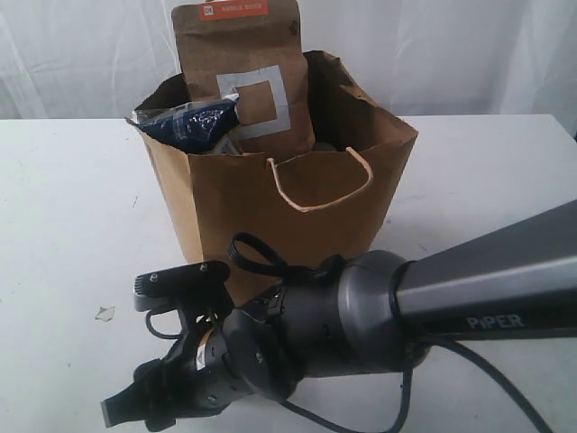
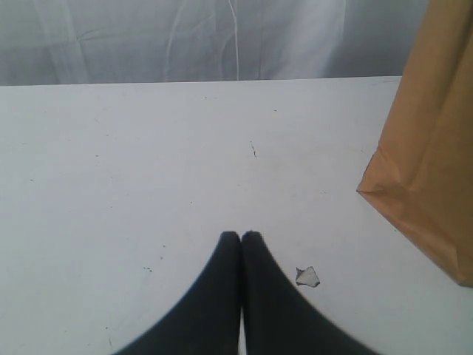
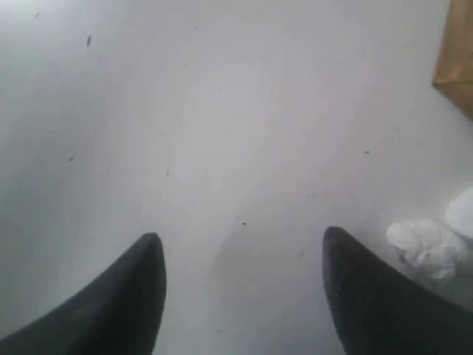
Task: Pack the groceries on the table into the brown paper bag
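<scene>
1. Kraft-paper walls keep the brown paper bag [image 1: 297,216] upright in the middle of the white tabletop [image 1: 63,207]. Its mouth is open to the top, so things can be lowered in from above.
2. Two groceries show over its rim. The brown pouch with orange top [image 1: 239,72] stands tall at the back and seems too long to sink in fully. The long dark noodle packet [image 1: 189,124] pokes out over the left edge, I think for the same reason. What lies deeper in the bag is hidden.
3. No grocery is seen on the tabletop around the bag. There is only a small paper scrap [image 2: 307,276] left of the bag and some white crumpled bits [image 3: 425,244], which are not for packing.
4. The right gripper [image 3: 244,244] has its jaws wide apart with nothing between them, above bare tabletop in front of the bag. Its arm [image 1: 487,271] reaches across from the right side. Open and empty fits a moment with nothing to carry.
5. The left gripper [image 2: 242,237] is closed on nothing, tips together, held level well above table height, with the scrap well ahead of it. Probably it is parked out of the way.
6. My judgement: the packing is finished, or nearly so.
</scene>
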Robot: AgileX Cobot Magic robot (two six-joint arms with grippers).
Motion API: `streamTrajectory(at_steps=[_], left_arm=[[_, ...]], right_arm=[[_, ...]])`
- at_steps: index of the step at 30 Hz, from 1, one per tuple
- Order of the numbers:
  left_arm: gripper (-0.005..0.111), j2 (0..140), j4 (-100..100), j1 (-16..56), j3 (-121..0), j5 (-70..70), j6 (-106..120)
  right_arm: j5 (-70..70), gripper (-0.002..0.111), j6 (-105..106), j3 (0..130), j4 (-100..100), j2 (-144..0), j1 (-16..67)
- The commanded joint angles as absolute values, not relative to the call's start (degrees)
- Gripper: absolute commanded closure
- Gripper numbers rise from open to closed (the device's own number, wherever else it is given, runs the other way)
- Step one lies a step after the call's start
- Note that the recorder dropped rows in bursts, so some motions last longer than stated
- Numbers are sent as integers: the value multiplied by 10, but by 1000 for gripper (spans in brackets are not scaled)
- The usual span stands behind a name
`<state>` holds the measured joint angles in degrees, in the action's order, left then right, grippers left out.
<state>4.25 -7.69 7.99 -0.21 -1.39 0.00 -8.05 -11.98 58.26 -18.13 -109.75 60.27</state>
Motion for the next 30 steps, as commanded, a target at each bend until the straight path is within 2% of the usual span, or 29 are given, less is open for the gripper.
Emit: streamTrajectory(at_steps=[1, 9, 16, 30], left_arm=[[107, 40, -76, 79, 0, -13, 0], [107, 40, -76, 79, 0, -13, 0], [107, 40, -76, 79, 0, -13, 0], [107, 40, -76, 79, 0, -13, 0]], right_arm=[[-97, 57, -128, 586, -182, -1099, 600], [-155, 86, -156, 586, -182, -1098, 600], [-154, 100, -153, 586, -176, -1069, 600], [-242, 101, -183, 586, 0, -1028, 599]])
